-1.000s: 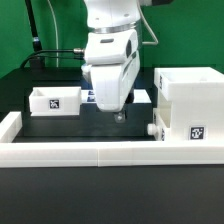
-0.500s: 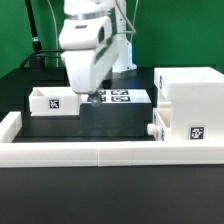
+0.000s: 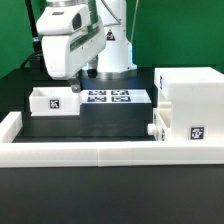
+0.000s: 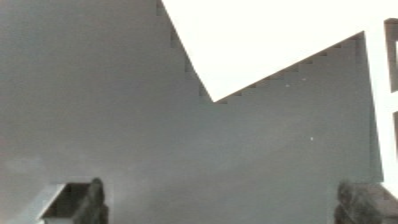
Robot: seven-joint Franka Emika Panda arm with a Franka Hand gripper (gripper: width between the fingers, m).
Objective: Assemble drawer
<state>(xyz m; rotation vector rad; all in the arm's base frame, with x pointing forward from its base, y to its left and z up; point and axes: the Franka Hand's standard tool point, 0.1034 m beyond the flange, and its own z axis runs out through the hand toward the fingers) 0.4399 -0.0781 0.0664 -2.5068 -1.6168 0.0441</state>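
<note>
gripper (image 3: 76, 84) hovers over the exterior view's left part of a black table (image 3: 115, 125), spread wide and empty. in the wrist view its two dark fingertips (image 4: 71, 202) stand well apart with nothing held between them.

the drawer is in pieces. its largest part, a boxy white casing (image 3: 195, 100) with a square tag on its front, stands at the exterior view's right. it sits just behind a long low white rail (image 3: 90, 153) that edges the table's near side. the flat marker board (image 3: 112, 97) lies behind the middle of the table. a small open-top tray (image 3: 52, 101), tagged, sits at the exterior view's left, well apart from the casing and just beneath the gripper. smallest of all, a round knob (image 3: 151, 128) shows low on the casing's side that faces the tray. whether it belongs to a second tray already slotted in, i cannot tell.

the tray looks like light, stiff, smooth plastic, probably slippery. a pinch across one thin upright wall, near its middle, seems the safest hold. the knob looks too small and round to grip well.
</note>
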